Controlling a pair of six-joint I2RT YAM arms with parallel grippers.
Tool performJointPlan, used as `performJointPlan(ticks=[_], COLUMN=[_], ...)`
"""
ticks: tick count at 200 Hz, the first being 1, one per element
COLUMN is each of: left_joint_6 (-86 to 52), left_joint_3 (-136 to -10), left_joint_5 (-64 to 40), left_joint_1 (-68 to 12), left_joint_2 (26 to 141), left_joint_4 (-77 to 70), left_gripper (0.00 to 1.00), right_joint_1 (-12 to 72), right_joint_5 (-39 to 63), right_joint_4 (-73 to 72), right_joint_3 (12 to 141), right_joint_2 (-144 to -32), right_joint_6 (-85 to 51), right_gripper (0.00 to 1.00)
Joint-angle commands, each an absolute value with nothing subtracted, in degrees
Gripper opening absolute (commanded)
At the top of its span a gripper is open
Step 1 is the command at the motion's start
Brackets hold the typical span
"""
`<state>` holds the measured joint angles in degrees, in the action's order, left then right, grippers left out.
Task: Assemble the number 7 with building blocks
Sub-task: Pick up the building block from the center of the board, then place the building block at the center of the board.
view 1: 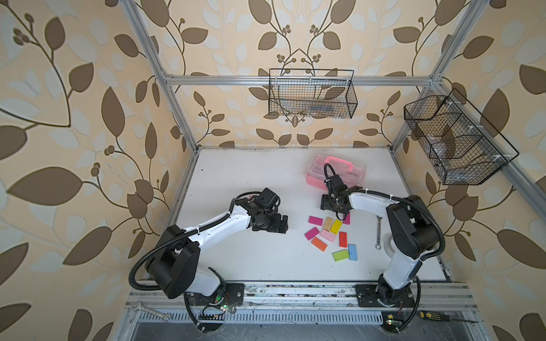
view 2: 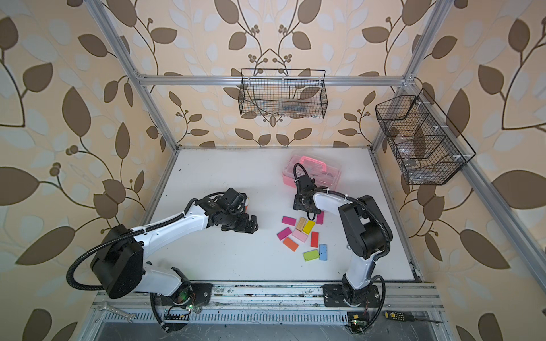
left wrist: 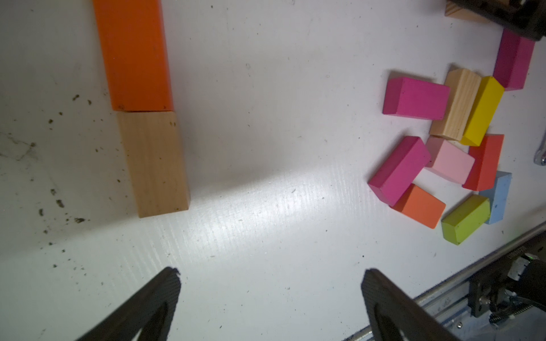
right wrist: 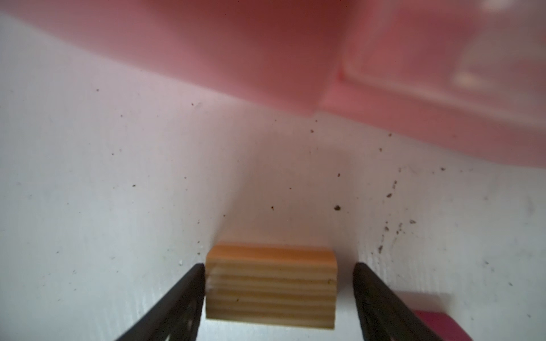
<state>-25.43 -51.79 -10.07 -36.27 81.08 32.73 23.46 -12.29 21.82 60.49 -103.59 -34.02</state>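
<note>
The build looks well along. Ahead of the left tool (left wrist: 270, 271), whose jaws stand wide apart and empty, an orange block (left wrist: 133, 53) and a plain block (left wrist: 153, 162) lie end to end on the surface (left wrist: 266, 147), likely the stem of the 7. Loose blocks (view 1: 328, 235) wait near the right tool (right wrist: 279, 265). It straddles a striped block (right wrist: 271, 286), one finger touching, the other just clear and not yet clamped, with the case (right wrist: 266, 59) beyond.
</note>
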Motion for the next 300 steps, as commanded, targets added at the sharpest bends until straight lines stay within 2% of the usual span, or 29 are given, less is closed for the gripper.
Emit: performJointPlan(ticks=[1,48,100,163,206,247,300], left_joint_6=[-25.13,-25.08,-24.78,-26.55,-30.85,-33.19,-37.51], left_joint_3=[-50.93,-49.68,-49.28,-49.48,-47.46,-50.86,-48.8], left_joint_5=[-10.41,-9.99,-9.93,-8.91,-15.09,-9.5,-6.96], left_joint_1=[-35.51,-35.38,-35.23,-32.72,-23.49,-22.67,-22.19], left_joint_2=[78.43,76.49,75.28,69.84,59.76,53.88,44.62], left_joint_4=[32.71,33.22,34.18,35.4,35.59,44.96,49.51], left_gripper=[0.99,0.99,0.99,0.99,0.99,0.99,0.99], right_joint_1=[24.14,24.51,24.7,27.11,35.16,47.72,56.28], right_joint_5=[-15.02,-15.45,-14.06,-11.85,-6.54,-3.47,-6.7], right_joint_4=[24.21,24.75,23.91,27.27,33.46,39.22,39.38], right_joint_3=[62.1,63.22,63.11,66.41,72.02,75.25,74.95], right_joint_2=[-105.68,-107.11,-106.82,-99.72,-94.81,-94.66,-102.11], right_joint_6=[-33.32,-33.05,-32.9,-27.7,-15.83,-6.25,-2.71], right_gripper=[0.78,0.76,0.55,0.53,0.5,0.5,0.5])
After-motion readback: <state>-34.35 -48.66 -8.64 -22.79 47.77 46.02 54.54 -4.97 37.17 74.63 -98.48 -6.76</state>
